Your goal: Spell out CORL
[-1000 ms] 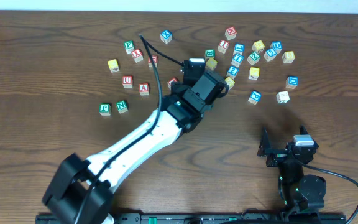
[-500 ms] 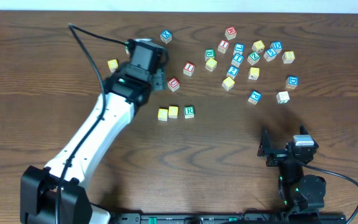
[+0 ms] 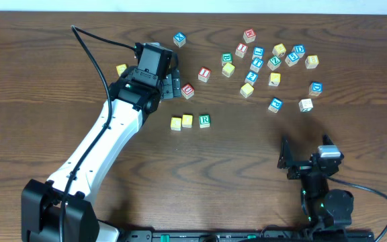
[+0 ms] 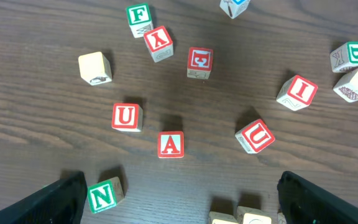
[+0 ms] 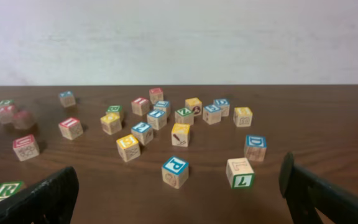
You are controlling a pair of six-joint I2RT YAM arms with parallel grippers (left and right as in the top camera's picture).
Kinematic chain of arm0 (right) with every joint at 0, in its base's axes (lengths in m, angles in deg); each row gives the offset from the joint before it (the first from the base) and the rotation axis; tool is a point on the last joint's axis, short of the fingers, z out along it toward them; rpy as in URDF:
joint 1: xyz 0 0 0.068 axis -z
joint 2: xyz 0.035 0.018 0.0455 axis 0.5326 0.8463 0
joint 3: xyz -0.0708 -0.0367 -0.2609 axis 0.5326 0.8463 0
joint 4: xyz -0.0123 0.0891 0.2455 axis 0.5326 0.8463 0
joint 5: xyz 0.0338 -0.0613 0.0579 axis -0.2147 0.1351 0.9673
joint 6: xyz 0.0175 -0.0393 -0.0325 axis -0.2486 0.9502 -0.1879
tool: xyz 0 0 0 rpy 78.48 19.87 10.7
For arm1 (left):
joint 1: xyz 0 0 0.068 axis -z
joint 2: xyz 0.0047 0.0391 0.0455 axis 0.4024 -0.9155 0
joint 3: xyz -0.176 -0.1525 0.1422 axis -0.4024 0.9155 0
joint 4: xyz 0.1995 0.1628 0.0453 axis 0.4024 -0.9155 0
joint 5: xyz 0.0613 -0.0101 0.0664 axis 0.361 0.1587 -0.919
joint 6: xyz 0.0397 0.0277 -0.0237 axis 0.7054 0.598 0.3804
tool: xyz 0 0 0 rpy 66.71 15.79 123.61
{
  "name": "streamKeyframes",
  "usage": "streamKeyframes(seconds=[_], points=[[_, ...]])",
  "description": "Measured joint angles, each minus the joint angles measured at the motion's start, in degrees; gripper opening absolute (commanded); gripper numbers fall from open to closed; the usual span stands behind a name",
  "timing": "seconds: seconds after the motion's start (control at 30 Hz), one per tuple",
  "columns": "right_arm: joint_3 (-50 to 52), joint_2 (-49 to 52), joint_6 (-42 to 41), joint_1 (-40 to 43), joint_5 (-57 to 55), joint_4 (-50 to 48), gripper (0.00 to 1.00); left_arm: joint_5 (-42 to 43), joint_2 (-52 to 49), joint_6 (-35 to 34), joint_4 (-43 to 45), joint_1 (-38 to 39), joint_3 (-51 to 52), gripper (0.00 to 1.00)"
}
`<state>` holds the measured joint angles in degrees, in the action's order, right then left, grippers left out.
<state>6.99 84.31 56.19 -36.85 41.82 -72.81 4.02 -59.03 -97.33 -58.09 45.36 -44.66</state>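
The L cube [image 5: 240,172] sat toward the right side of the tabletop [image 3: 59,134], well apart from the empty, wide-spread left tool [image 3: 174,86] near the row of two yellow cubes [image 3: 187,120] and green R cube [image 3: 205,120], and nearer the right tool [image 3: 287,160], likewise spread and empty.

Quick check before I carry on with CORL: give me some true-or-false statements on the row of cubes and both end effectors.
1. Two yellow-faced wooden cubes and a green-R wooden cube stand in one row. True.
2. The left end effector grips a cube. False: it is open and empty, above red-lettered wooden cubes.
3. The green-R wooden cube sits between the yellow ones. False: it is at the row's right end in the overhead view.
4. The right end effector is open and holds nothing. True.
5. The row holds four cubes. False: only three.
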Motion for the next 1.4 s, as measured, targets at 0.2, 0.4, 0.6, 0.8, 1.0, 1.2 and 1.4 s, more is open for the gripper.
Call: streamKeyframes(seconds=[0.2,0.4,0.6,0.8,1.0,1.2,1.4], points=[[-21.4,26.2,0.0,0.0,0.0,5.8,0.99,0.2,0.1,0.0,0.7,0.0,0.0,0.98],[-70.1,73.3,4.5,0.1,2.5,42.7,0.99,0.5,0.3,0.0,0.8,0.0,-0.2,0.98],[-104.2,103.0,9.3,0.2,3.5,58.9,0.99,0.4,0.3,0.0,0.8,0.0,-0.2,0.98],[-109.9,107.7,12.3,0.2,3.5,57.3,0.99,-1.9,0.3,0.0,0.8,0.0,-0.2,0.98],[-114.9,108.3,13.3,0.2,2.8,59.5,0.99,-3.0,0.3,0.0,0.8,0.0,-0.2,0.98],[-128.5,117.9,13.2,0.2,0.7,71.3,0.99,-3.3,0.3,1.6,0.8,0.0,-0.2,0.98],[-132.1,126.0,12.9,0.2,0.6,74.4,0.99,-3.7,0.3,2.0,0.8,0.0,-0.2,0.98]])
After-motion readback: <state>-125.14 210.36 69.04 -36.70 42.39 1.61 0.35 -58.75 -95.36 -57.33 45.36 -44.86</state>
